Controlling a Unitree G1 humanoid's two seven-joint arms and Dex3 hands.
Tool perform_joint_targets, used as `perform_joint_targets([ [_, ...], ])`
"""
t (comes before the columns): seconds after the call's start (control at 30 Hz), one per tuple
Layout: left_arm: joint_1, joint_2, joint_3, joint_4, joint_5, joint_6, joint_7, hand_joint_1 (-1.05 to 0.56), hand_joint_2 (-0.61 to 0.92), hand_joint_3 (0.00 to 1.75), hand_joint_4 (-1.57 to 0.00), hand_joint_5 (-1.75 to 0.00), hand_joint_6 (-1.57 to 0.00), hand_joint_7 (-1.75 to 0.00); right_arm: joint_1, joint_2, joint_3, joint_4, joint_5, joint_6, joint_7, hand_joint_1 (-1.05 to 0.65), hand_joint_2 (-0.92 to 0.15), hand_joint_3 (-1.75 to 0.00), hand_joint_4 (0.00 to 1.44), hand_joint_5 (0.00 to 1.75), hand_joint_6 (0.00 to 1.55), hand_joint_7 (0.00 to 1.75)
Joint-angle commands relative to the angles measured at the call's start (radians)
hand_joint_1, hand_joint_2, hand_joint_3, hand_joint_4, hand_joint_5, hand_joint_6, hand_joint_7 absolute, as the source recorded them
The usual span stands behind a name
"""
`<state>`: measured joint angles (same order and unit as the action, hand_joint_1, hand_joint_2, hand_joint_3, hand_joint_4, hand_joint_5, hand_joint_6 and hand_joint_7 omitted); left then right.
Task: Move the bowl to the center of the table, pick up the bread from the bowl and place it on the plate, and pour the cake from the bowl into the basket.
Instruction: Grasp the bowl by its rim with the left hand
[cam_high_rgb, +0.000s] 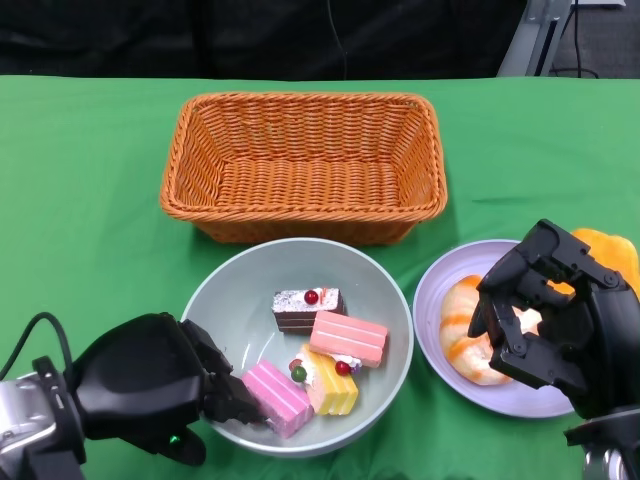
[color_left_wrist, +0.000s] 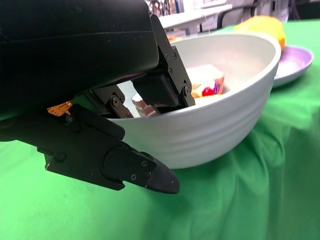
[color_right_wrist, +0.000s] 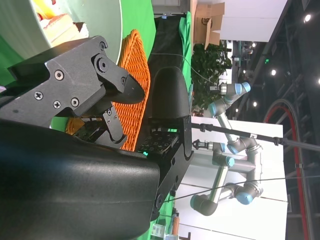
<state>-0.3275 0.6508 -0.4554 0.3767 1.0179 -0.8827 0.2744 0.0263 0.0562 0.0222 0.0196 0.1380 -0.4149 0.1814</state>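
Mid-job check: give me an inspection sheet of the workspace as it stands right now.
Surface: green cloth, wrinkled near the bowl.
Job's things: grey bowl holds cake pieces; bread lies on the purple plate; wicker basket empty.
Clutter: an orange-yellow object behind the right hand.
Hands: left hand, still open, straddles the bowl's near rim, fingers inside and below; right hand is over the bread, grip unclear.
Cables: black cable loops by the left wrist.
Surroundings: grey robot arm, plant.
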Motion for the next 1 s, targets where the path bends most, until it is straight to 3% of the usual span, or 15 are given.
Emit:
perform_joint_targets([
  [0.03,0.013,0.0,-0.018,-0.017,-0.002,0.031,-0.034,-0.55,0.92,0.04,-0.91,0.0,-0.89,-0.01,0.01,0.002,-0.001,-0.013,0.01,-0.004,-0.003,0.01,-0.62,-1.06,0.79,1.67,0.68,1.45],
  [0.67,0.024,-0.061,-0.071,-0.179,-0.015,0.221,-0.285,-0.59,0.92,0.14,-0.94,-0.02,-0.95,-0.01,0.015,0.004,0.002,-0.018,0.008,-0.005,-0.004,0.01,-0.62,-1.05,0.77,1.67,0.67,1.44],
  [0.8,0.031,-0.066,-0.08,-0.201,-0.002,0.279,-0.354,-0.61,0.92,0.16,-0.77,0.0,-0.76,0.0,0.018,0.002,0.003,-0.027,0.004,0.006,-0.008,0.01,-0.64,-1.03,0.78,1.67,0.67,1.43],
  [1.0,0.038,-0.068,-0.086,-0.196,0.011,0.309,-0.336,-0.63,0.92,0.13,-0.55,0.0,-0.52,0.0,0.018,0.0,0.001,-0.027,0.009,0.005,-0.004,0.02,-0.65,-1.02,0.79,1.67,0.68,1.44],
])
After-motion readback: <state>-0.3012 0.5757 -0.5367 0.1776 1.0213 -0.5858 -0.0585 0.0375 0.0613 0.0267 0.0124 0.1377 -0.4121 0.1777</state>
